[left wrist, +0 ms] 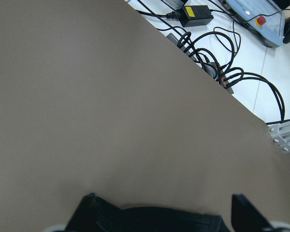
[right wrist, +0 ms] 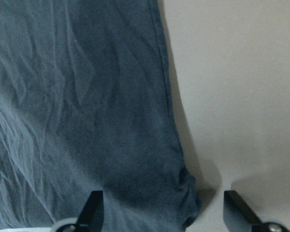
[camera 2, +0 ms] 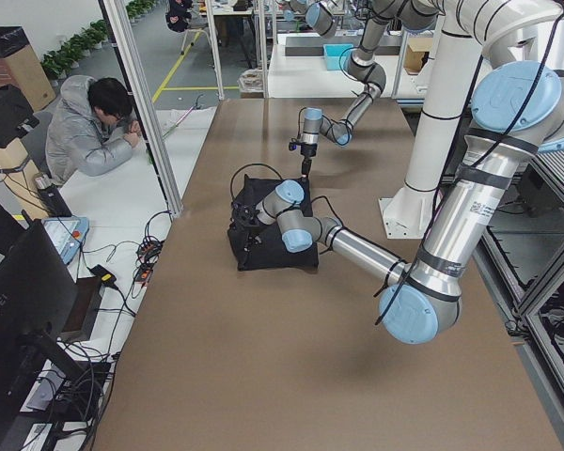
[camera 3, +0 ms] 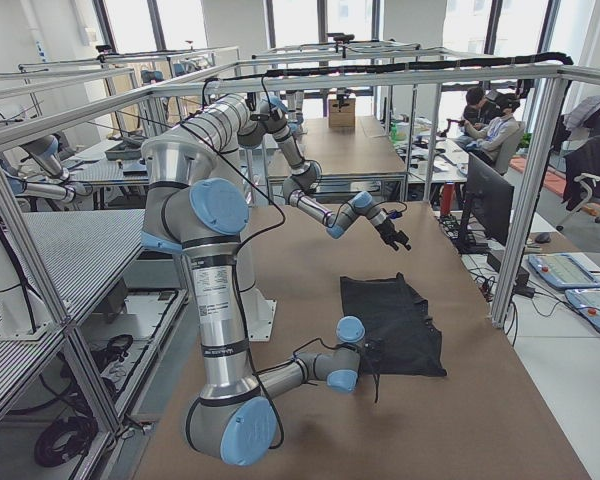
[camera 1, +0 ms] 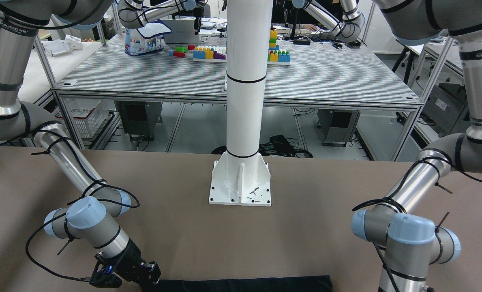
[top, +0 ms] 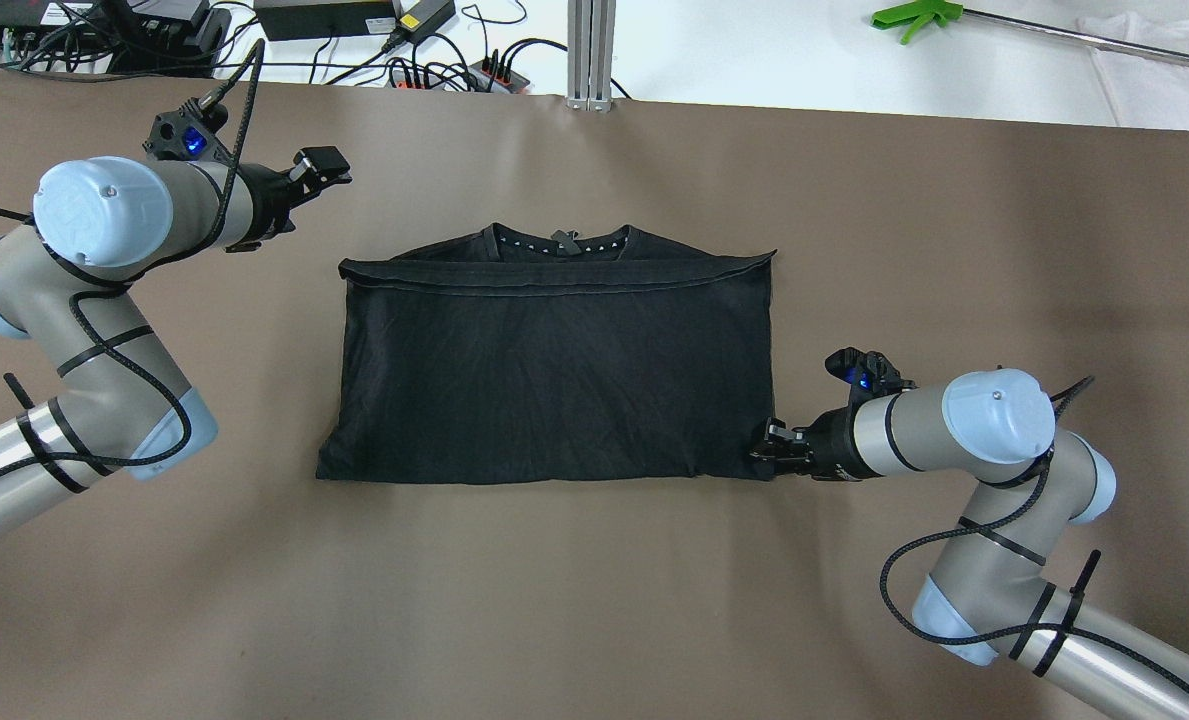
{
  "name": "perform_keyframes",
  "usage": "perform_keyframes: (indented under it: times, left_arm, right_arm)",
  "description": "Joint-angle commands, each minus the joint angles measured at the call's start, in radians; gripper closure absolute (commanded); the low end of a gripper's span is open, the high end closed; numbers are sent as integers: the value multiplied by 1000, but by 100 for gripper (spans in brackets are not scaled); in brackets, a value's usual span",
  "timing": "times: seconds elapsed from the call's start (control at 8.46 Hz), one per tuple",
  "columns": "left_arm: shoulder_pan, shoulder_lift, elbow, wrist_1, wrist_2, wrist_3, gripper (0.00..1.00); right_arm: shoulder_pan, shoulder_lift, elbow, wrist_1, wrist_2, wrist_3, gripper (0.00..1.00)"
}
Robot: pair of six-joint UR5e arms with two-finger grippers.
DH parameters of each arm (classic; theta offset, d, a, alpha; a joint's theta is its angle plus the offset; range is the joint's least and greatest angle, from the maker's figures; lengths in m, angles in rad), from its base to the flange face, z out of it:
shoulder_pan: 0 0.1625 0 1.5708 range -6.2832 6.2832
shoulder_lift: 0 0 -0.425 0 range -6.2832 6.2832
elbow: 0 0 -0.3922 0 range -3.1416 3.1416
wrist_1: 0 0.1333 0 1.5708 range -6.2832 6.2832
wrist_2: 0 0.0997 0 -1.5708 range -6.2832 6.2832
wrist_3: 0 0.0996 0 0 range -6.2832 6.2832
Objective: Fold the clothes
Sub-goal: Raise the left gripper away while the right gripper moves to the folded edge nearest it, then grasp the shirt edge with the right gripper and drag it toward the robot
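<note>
The clothes are one black garment (top: 554, 380), folded into a wide rectangle and lying flat at the table's middle, neckline at the far edge. It also shows in the front view (camera 1: 245, 284). My right gripper (top: 766, 450) is low at its near right corner. In the right wrist view my right gripper (right wrist: 163, 198) is open, with the bunched corner of the garment (right wrist: 87, 96) between its fingers. My left gripper (top: 322, 168) is open and empty, off the far left corner. In the left wrist view the garment's edge shows between my left gripper's fingers, with bare table beyond.
The white post's base plate (camera 1: 241, 182) stands at the robot's side of the table. Cables and a power strip (top: 434, 70) lie beyond the far table edge, next to an aluminium upright (top: 592, 50). A person (camera 2: 94, 132) sits past that side.
</note>
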Motion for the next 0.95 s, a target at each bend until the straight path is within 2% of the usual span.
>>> perform_keyframes:
  times: [0.0, 0.24, 0.35, 0.47, 0.59, 0.83]
  left_arm:
    - [1, 2, 2, -1, 1, 3, 0]
    - [1, 2, 2, -2, 0, 8, 0]
    - [1, 4, 2, -2, 0, 8, 0]
    - [4, 2, 0, -4, 1, 7, 0]
    - [6, 4, 0, -4, 1, 6, 0]
    - [6, 4, 1, -4, 1, 6, 0]
  right_arm:
    - [0, 1, 1, 0, 8, 0, 100]
    - [17, -16, 79, -38, 85, -2, 100]
    - [19, -35, 184, -125, 140, -2, 100]
    - [14, -61, 296, -205, 145, -2, 100]
    - [1, -107, 384, -228, 147, -2, 100]
    - [-79, -196, 480, -225, 147, 0, 100]
